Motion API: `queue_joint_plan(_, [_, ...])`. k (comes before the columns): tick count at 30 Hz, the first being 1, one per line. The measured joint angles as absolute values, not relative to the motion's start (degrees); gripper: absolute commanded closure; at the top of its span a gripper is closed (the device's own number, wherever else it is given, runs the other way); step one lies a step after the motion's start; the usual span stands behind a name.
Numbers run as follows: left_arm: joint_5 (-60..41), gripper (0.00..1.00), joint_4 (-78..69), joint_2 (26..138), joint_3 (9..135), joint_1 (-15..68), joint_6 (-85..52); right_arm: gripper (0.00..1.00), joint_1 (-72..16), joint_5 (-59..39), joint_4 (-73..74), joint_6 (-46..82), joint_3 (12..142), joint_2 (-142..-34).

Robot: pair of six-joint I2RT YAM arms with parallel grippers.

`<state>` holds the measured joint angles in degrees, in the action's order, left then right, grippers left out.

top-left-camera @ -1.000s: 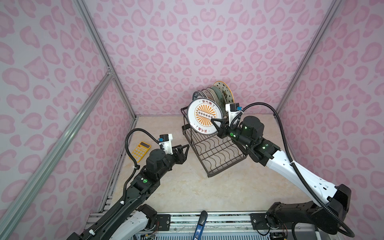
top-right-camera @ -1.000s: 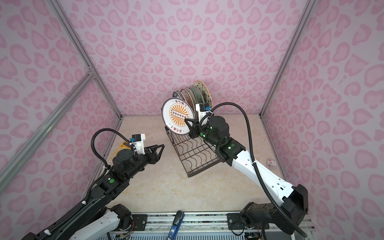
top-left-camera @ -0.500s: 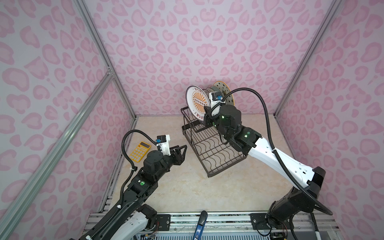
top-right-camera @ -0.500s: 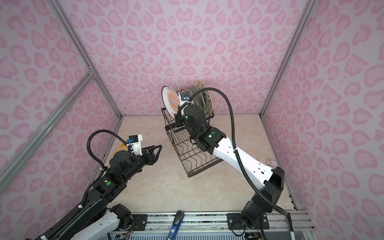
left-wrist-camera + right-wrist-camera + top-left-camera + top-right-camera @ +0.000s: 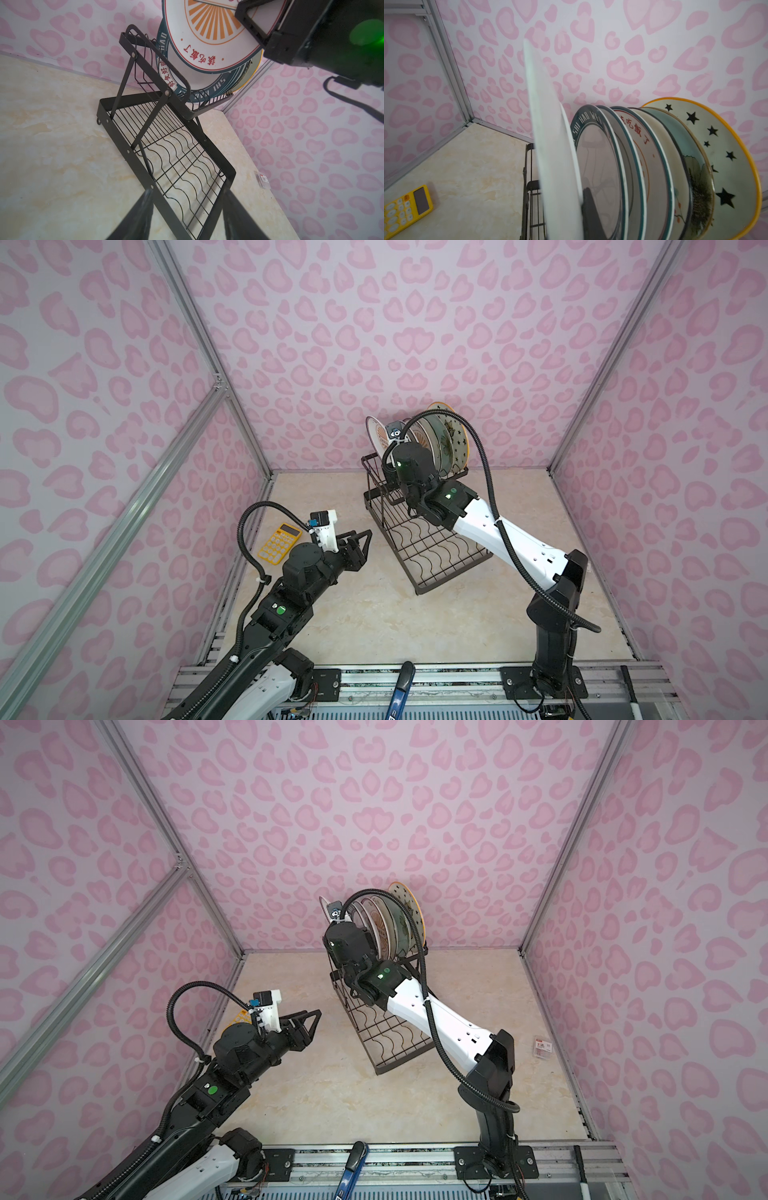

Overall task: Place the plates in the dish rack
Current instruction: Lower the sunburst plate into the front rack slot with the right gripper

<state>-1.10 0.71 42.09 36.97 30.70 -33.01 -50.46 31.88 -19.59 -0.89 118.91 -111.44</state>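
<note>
Plate above the upper basket, not yet in its slot

The right gripper [image 5: 246, 19] is closed on the rim of the round ceramic plate with the orange sunburst [image 5: 209, 39]. It holds the plate upright on its edge over the small raised basket [image 5: 205, 108] of the black wire dish rack [image 5: 122, 143], in front of the row of standing plates [image 5: 654, 166]. The left gripper [image 5: 360, 541] hangs with jaws apart and empty near the lower tray [image 5: 436, 543].

I judge the plate stiff, rather heavy, glazed and slippery, and easy to chip against wire or a neighbour. The rim is the only good hold.

The left wrist view shows its painted face and its lower edge above the basket. The right wrist view shows it edge-on, higher than the dark-green-rimmed lettered plate [image 5: 593, 164] just beside it
</note>
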Motion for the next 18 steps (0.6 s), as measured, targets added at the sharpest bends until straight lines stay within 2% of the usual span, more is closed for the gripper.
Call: queue_joint_plan(18, [-1.50, 0.44, 0.73, 42.19, 36.97, 30.26, -32.95, 1.00, -48.25, 29.32, -23.94, 1.02, 122.04, -116.03])
